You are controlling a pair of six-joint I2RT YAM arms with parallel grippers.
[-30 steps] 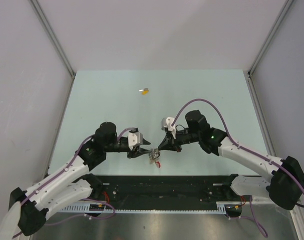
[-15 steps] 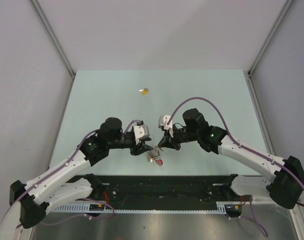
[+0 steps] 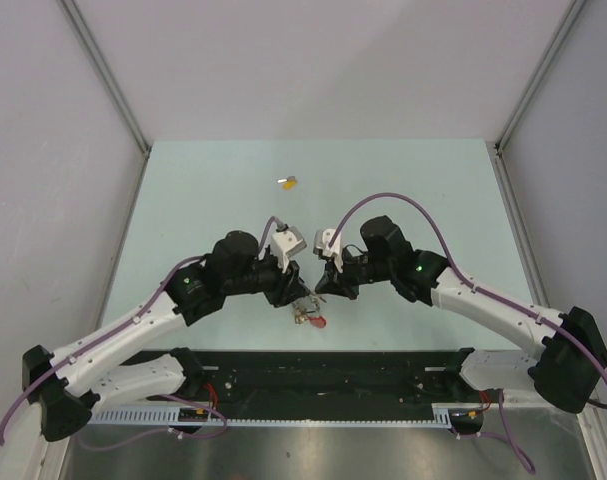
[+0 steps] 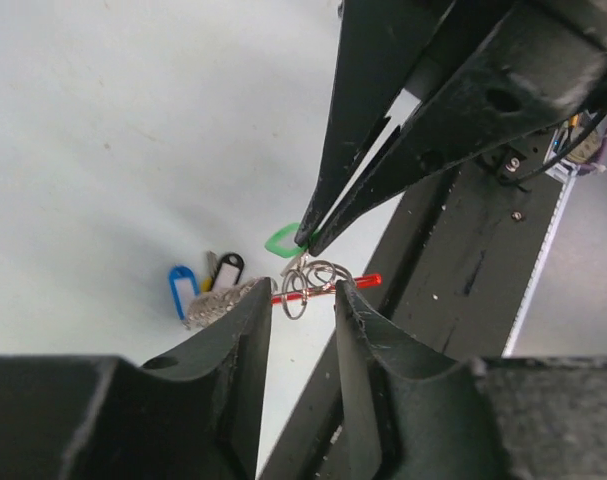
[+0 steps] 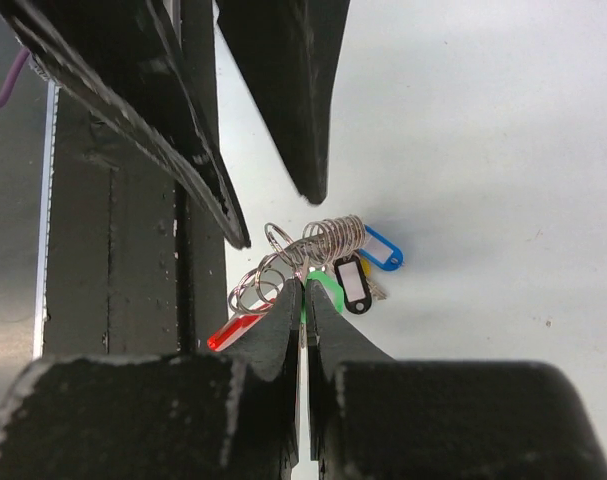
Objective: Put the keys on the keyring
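Right gripper (image 5: 303, 288) pinches the green-headed key (image 4: 281, 240) against the keyring (image 5: 333, 238) while the left gripper (image 4: 301, 292), 2 fingers (image 4: 233, 350) spread (nothing held), straddles the coils, likely to steady them.

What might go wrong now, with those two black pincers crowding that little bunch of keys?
The right gripper pinches the small green-headed key with only its very tips, so it could slip out. The left gripper stands open at the silver wire keyring, not clamping it, so the ring may shift. Both grippers' tips nearly meet and might collide.
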